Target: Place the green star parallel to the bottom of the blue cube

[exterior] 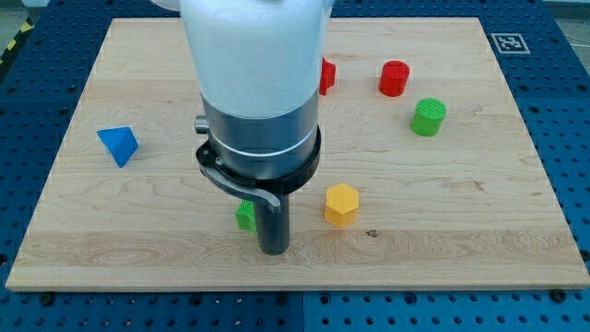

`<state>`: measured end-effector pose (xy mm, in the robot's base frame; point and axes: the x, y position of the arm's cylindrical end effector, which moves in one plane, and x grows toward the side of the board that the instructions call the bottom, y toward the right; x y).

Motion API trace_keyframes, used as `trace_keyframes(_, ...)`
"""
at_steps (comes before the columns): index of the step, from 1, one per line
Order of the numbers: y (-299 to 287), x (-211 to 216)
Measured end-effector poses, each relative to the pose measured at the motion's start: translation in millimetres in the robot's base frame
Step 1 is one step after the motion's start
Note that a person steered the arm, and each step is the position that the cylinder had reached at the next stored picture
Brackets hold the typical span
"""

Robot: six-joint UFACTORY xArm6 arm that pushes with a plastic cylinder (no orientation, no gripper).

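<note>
A green block (245,217), mostly hidden behind the arm, sits near the board's bottom middle; its shape cannot be made out. My tip (274,249) is touching or just right of it. A blue block (118,145), wedge-like in shape, lies at the view's left. No blue cube shows; the arm's body (253,83) hides the board's top middle.
A yellow hexagonal block (340,204) sits right of my tip. A red cylinder (394,78) and a green cylinder (428,117) stand at the top right. A red block (326,75) peeks out from behind the arm. The wooden board (479,231) lies on a blue table.
</note>
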<state>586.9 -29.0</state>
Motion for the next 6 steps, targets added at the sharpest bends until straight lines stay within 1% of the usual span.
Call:
trace_keyframes(1, -2.6, 1.0)
trace_keyframes(3, -25.6, 1.0)
trace_keyframes(6, -17.6, -2.5)
